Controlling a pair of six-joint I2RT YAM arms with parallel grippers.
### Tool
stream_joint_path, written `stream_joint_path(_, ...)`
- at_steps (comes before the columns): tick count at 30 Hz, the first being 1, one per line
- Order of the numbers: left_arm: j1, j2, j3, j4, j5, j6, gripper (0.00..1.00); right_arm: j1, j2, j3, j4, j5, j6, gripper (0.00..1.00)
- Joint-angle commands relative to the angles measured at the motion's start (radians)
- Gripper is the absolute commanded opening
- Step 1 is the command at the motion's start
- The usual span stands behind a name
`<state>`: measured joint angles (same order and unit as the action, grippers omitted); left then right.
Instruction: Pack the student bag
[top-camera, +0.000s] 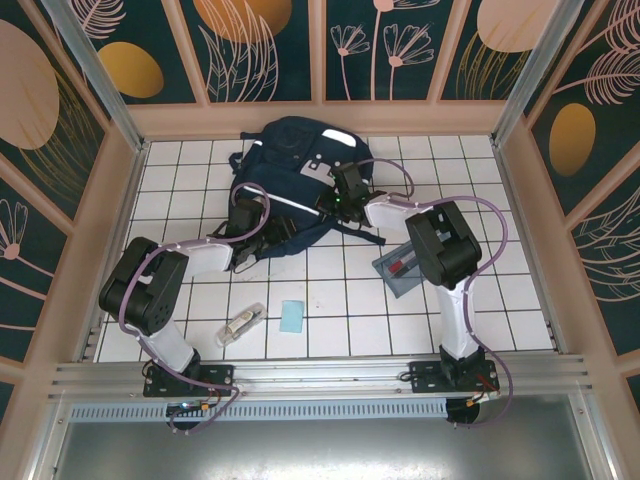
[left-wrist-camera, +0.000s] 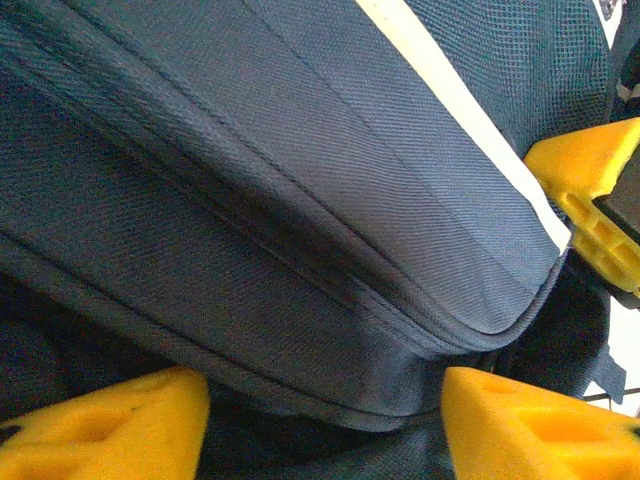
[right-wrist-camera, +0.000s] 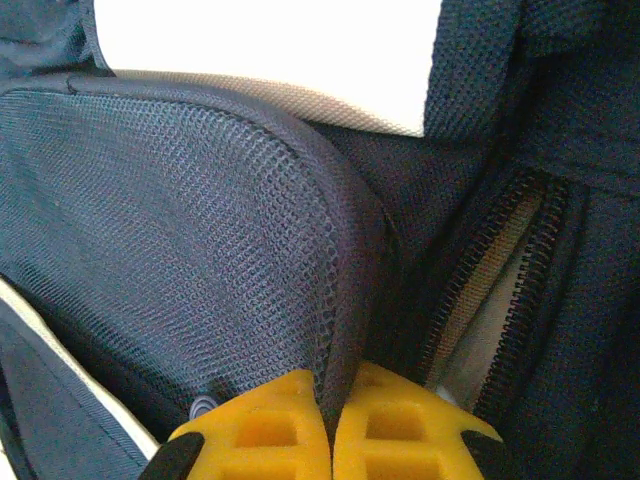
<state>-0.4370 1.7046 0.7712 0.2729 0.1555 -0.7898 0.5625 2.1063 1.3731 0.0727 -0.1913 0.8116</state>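
The student bag (top-camera: 290, 165), dark navy with white stripes, lies at the back middle of the tiled table. My left gripper (top-camera: 251, 212) is at its left side. In the left wrist view the yellow fingers (left-wrist-camera: 110, 430) stand wide apart and open, with a bulging seam of the bag (left-wrist-camera: 300, 250) between them. My right gripper (top-camera: 344, 198) is at the bag's right side. Its yellow fingers (right-wrist-camera: 262, 430) are shut on the rim of the bag's navy mesh panel (right-wrist-camera: 200, 240). Beside that rim an open zipper (right-wrist-camera: 500, 290) shows a pale lining.
In front of the bag lie a small clear packet (top-camera: 241, 324), a light blue square (top-camera: 292, 316) and a grey case with a red item (top-camera: 398, 268). Raised beige walls (top-camera: 110, 230) border the table on three sides.
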Motion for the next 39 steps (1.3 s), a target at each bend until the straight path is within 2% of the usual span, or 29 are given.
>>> stream_joint_path(1,-0.014,0.029,-0.04,-0.139,-0.042,0.04,0.72,0.007,-0.083,-0.032,0.156,-0.162,0.07,0.0)
stream_joint_path(3,-0.014,0.016,-0.056,-0.131,-0.094,0.057,0.8,-0.003,-0.142,-0.012,0.156,-0.174,0.072,0.0)
stream_joint_path(5,-0.014,-0.036,-0.085,-0.089,-0.118,0.075,0.94,-0.01,-0.179,0.007,0.15,-0.174,0.08,0.0)
stream_joint_path(7,-0.013,-0.063,-0.106,-0.049,-0.117,0.105,0.99,-0.01,-0.193,0.021,0.157,-0.198,0.106,0.0)
stream_joint_path(9,-0.014,-0.094,-0.117,-0.029,-0.116,0.141,0.99,-0.049,-0.193,0.021,0.191,-0.238,0.145,0.0)
stream_joint_path(17,-0.014,-0.227,-0.159,-0.051,-0.131,0.284,0.97,-0.071,-0.215,0.042,0.252,-0.249,0.204,0.0)
stream_joint_path(22,-0.014,-0.24,-0.16,-0.078,-0.195,0.231,0.95,-0.076,-0.215,0.116,0.211,-0.244,0.185,0.0)
stream_joint_path(25,-0.014,-0.279,-0.134,-0.085,-0.186,0.186,0.96,-0.072,-0.217,0.123,0.211,-0.245,0.192,0.0)
stream_joint_path(29,-0.014,-0.31,-0.017,-0.167,-0.151,0.149,0.97,-0.071,-0.228,0.105,0.244,-0.231,0.209,0.0)
stream_joint_path(32,-0.014,-0.309,0.092,-0.244,-0.097,0.135,0.95,-0.065,-0.23,0.1,0.253,-0.214,0.208,0.0)
stream_joint_path(34,-0.015,-0.292,0.144,-0.275,-0.041,0.133,0.9,-0.062,-0.222,0.104,0.26,-0.212,0.214,0.0)
stream_joint_path(37,-0.03,-0.246,0.195,-0.321,0.038,0.131,0.76,-0.059,-0.212,0.108,0.266,-0.208,0.223,0.0)
stream_joint_path(39,-0.061,-0.223,0.234,-0.345,0.037,0.136,0.67,-0.058,-0.206,0.114,0.261,-0.202,0.223,0.0)
